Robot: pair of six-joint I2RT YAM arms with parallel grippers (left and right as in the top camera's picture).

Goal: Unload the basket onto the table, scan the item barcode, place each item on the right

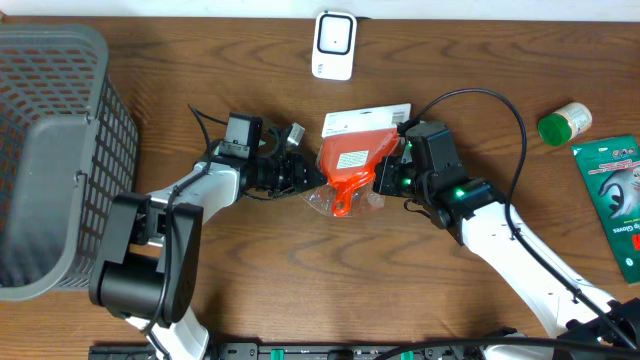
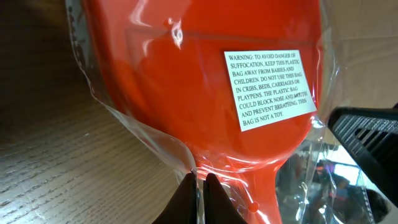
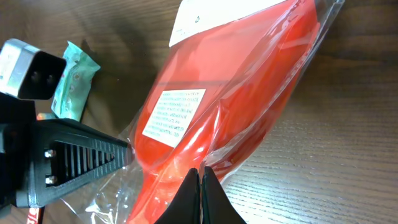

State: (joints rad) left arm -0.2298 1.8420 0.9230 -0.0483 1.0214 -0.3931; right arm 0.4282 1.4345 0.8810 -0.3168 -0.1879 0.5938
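The item is an orange plastic scoop in a clear bag (image 1: 350, 160) with a white header card, held up above mid-table below the white scanner (image 1: 333, 45). My left gripper (image 1: 313, 181) is shut on the bag's left edge by the scoop's handle; the left wrist view shows its tips (image 2: 199, 182) pinching the clear film. From the right, my right gripper (image 1: 379, 180) is shut on the bag's other edge, and its tips (image 3: 200, 175) press the film together. A white warning label (image 2: 268, 89) faces up. A barcode shows at the right end of the header card in the overhead view.
A grey mesh basket (image 1: 50, 150) fills the left side. A small green packet (image 3: 73, 87) lies beside the left arm. At the right stand a green-capped bottle (image 1: 563, 124) and a flat green glove package (image 1: 615, 200).
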